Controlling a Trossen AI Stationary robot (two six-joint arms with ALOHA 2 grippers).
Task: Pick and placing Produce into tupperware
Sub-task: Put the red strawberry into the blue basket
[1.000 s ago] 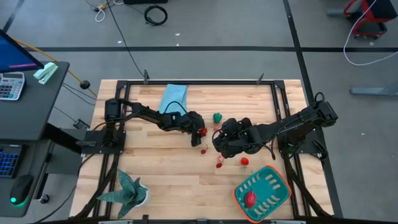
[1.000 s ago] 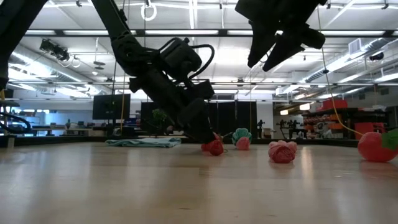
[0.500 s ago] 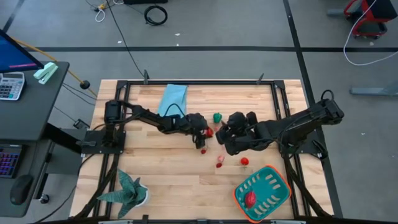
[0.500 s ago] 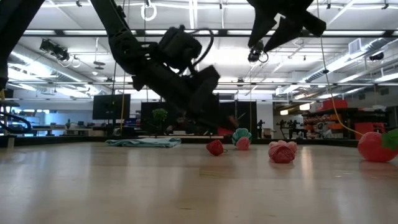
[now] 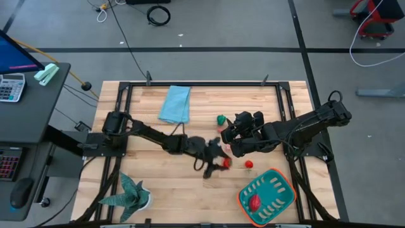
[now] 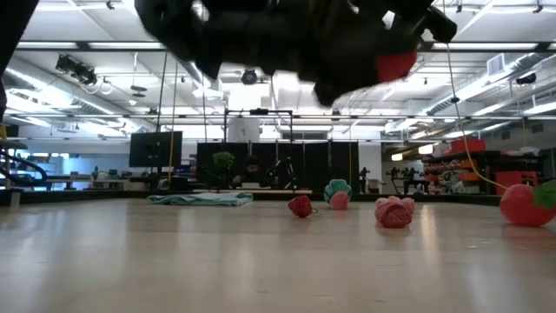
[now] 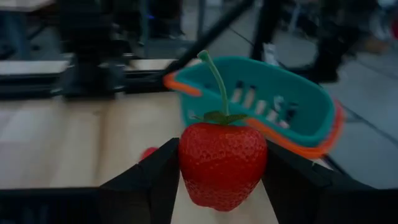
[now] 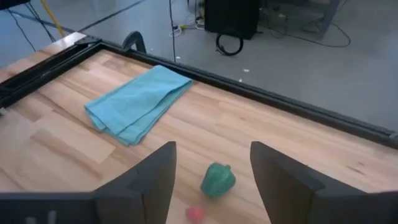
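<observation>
My left gripper (image 5: 218, 161) is shut on a red toy strawberry (image 7: 222, 165) and hangs over the table's middle, left of the teal tupperware (image 5: 278, 190) with the orange rim. In the low view the strawberry (image 6: 395, 65) is high above the table. One red piece (image 5: 254, 202) lies inside the tupperware. My right gripper (image 5: 235, 130) is open, above a green piece (image 8: 217, 179) that lies on the table. Another red piece (image 5: 249, 164) lies on the wood near the tupperware. More pieces (image 6: 394, 211) rest on the table in the low view. My left gripper pinches the strawberry's body (image 7: 186, 168) between its two fingers (image 7: 155, 180), one on each side. The fingers reach from the table's left toward the tupperware (image 7: 273, 109). The strawberry is lifted clear and sits upright, its green stem (image 7: 214, 74) pointing up.
A light blue folded cloth (image 5: 176, 103) lies near the far edge. A green star-shaped plant (image 5: 130, 193) stands at the near left corner. Black frame rails (image 5: 202, 83) run along the table's sides. Bare wood lies between the plant and the tupperware.
My left gripper has risen with the strawberry, lifting it clear of the table, and has swung toward the near edge and right, toward the tupperware. My right gripper has drawn back a little toward the far edge.
</observation>
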